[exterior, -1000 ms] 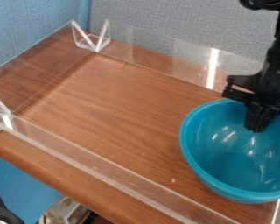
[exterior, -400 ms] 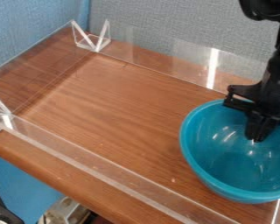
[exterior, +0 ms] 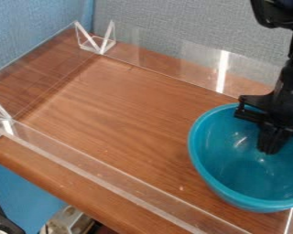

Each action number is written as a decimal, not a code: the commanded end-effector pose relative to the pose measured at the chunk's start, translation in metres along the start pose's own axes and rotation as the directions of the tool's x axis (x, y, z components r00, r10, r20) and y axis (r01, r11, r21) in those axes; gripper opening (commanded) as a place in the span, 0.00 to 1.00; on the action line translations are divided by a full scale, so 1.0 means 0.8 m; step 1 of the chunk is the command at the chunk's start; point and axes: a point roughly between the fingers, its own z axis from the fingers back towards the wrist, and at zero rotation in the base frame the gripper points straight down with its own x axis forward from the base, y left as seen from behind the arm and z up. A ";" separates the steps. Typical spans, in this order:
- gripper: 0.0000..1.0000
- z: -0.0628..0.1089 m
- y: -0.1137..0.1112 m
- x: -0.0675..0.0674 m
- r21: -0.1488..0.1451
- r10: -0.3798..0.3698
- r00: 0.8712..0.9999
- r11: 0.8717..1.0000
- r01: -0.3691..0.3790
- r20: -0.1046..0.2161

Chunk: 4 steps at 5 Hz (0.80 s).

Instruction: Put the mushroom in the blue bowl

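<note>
Since a second ago, my gripper (exterior: 273, 142) has sunk a little deeper into the bowl (exterior: 222, 178), clenched; the mushroom is hidden, presumably pinched inside. Best to release low above the bowl's floor below me. Beyond lies bare bench (exterior: 100, 101).

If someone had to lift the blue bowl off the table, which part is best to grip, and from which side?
Grip the rim of the blue bowl, pinching the thin wall from above with one finger inside and one outside. The bowl sits upright with its mouth open upward, and its smooth round body is probably too wide to span. The left, table-centre side looks best: it is free, while the end effector hangs over the right part.
</note>
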 end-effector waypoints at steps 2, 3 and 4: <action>0.00 0.006 -0.011 -0.009 -0.020 -0.010 1.000 1.000 0.010 0.002; 1.00 0.004 -0.011 -0.008 -0.018 -0.015 1.000 1.000 0.015 -0.004; 1.00 0.002 -0.012 -0.007 -0.017 -0.020 1.000 1.000 0.020 -0.010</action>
